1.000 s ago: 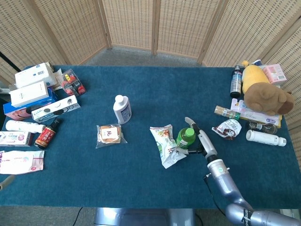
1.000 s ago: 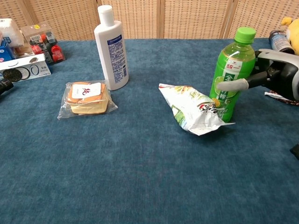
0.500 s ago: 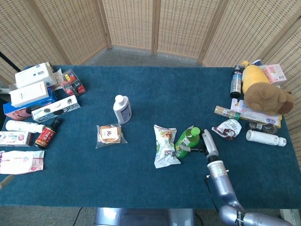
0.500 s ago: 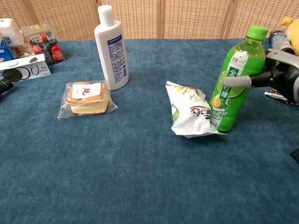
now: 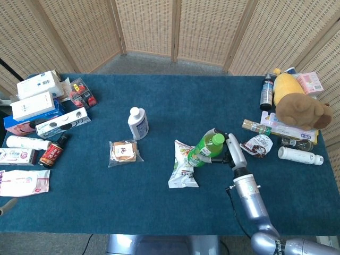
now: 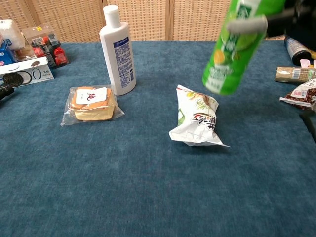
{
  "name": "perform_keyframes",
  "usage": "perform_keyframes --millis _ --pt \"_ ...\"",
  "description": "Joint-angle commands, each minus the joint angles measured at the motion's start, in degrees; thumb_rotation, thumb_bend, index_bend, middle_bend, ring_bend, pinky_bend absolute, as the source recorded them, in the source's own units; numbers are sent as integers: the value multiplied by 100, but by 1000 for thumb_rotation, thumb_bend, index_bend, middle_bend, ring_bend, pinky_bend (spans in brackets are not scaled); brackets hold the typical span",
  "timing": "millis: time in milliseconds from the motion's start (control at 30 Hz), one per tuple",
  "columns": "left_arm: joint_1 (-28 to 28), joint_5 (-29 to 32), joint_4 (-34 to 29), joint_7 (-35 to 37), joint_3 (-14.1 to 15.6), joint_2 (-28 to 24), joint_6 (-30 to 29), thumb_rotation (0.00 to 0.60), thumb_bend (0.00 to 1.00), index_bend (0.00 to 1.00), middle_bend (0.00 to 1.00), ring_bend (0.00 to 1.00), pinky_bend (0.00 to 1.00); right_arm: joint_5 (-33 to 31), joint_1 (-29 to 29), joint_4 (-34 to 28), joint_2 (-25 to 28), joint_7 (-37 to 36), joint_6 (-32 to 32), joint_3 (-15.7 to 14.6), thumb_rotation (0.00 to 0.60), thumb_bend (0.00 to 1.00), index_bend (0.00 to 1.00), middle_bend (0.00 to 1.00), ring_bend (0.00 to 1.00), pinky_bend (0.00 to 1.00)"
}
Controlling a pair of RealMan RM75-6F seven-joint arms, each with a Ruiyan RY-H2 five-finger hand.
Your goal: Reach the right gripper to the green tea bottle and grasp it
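The green tea bottle (image 5: 204,148) (image 6: 234,47) hangs tilted in the air above the blue table, its cap out of the chest view's top edge. My right hand (image 5: 227,150) (image 6: 276,19) grips it around the upper body, a grey finger (image 6: 247,23) crossing the label. Just below and left of it lies a crumpled snack bag (image 5: 181,165) (image 6: 197,117). The tip of my left hand shows at the left edge of the head view.
A white lotion bottle (image 5: 137,122) (image 6: 118,49) stands left of centre, with a wrapped pastry (image 5: 124,152) (image 6: 92,101) in front of it. Boxes and bottles (image 5: 42,114) crowd the left edge. Plush toys (image 5: 298,103), a dark bottle (image 5: 265,92) and packets (image 5: 257,145) fill the right side.
My right hand has lifted the green tea bottle off the table and tilted it. The snack bag shifted slightly when the bottle left it.
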State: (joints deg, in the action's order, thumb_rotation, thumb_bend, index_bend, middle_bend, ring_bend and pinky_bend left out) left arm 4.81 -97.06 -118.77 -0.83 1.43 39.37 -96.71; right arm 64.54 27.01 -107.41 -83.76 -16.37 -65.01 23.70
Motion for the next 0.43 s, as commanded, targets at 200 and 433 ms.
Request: perform_keyframes --millis 200,433 --pt "8 -50 1 40 22 -15 -10 600 0 0 0 0 0 -477 465 -912 331 996 -339 670 600 72 599 676 550 690" --pt "-47 -5 29 67 26 -9 107 600 0 0 0 0 0 -718 620 -1121 361 1321 -560 755 600 71 600 676 551 690"
